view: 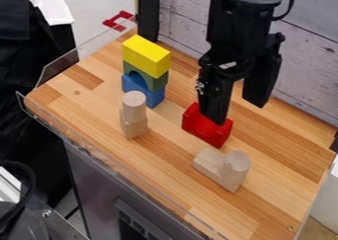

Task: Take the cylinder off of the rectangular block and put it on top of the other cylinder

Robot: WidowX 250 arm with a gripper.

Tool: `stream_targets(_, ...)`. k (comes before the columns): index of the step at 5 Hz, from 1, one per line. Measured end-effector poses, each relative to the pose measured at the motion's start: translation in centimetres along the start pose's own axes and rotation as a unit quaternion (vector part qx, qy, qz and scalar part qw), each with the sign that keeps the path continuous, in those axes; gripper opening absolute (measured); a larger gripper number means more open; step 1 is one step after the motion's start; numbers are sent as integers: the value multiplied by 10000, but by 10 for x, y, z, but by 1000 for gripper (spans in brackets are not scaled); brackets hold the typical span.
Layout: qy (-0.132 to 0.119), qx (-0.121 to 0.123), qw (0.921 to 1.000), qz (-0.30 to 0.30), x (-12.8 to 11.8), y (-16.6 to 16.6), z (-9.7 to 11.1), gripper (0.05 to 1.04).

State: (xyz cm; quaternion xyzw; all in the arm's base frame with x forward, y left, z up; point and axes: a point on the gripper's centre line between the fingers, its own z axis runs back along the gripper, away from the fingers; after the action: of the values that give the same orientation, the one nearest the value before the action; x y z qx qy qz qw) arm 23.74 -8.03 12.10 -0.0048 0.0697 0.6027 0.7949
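hanging near the red block point(206, 131), the gripper point(236, 113) gapes.

2 wooden cylinders point(135, 106); 2 uncoloured blocks point(210, 162); 1 yellow block point(147, 55); 1 green arch point(157, 82); 1 blue block point(155, 97); 1 red block point(204, 128).

There is a wide gap to pass through between the left peg point(135, 101) and the right peg point(238, 166). Behind that gap, the red block point(195, 125) is in the way, low down. A tall tower point(143, 55) stands close behind the left peg. The back wall point(304, 61) blocks the far side.
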Motion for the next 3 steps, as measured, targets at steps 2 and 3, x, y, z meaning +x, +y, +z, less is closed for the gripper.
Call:
stream_targets(2,145,102,9994,286,-1,4,-24,999)
stream_targets(3,380,171,9979,494,-4,3,-36,999)
